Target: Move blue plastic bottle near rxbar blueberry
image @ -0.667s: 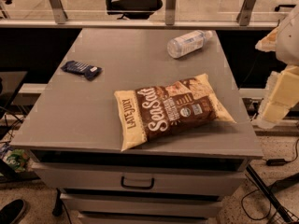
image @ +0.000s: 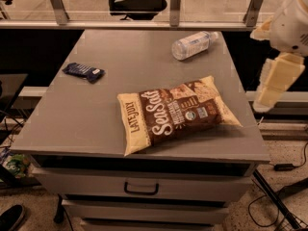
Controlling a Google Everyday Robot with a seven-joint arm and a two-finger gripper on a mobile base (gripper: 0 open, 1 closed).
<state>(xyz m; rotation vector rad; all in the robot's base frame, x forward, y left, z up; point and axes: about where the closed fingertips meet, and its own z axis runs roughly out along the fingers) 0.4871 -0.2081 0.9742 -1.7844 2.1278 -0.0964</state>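
Note:
The blue plastic bottle [image: 193, 44] lies on its side at the far right of the grey table top [image: 96, 114], white cap pointing right. The rxbar blueberry [image: 83, 71], a small dark navy wrapper, lies flat near the table's left edge, far from the bottle. My gripper [image: 275, 83] is a cream-coloured part hanging off the arm beyond the table's right edge, to the right of the bottle and nearer the camera, touching nothing.
A large brown-and-cream chip bag [image: 175, 112] lies in the middle front of the table, between bottle and bar. Drawers [image: 142, 186] sit below the top. A railing and a chair [image: 137, 1] stand behind. Cables lie on the floor at right.
The arm at the right has shifted slightly up and left. The bottle, the bar and the chip bag have not moved.

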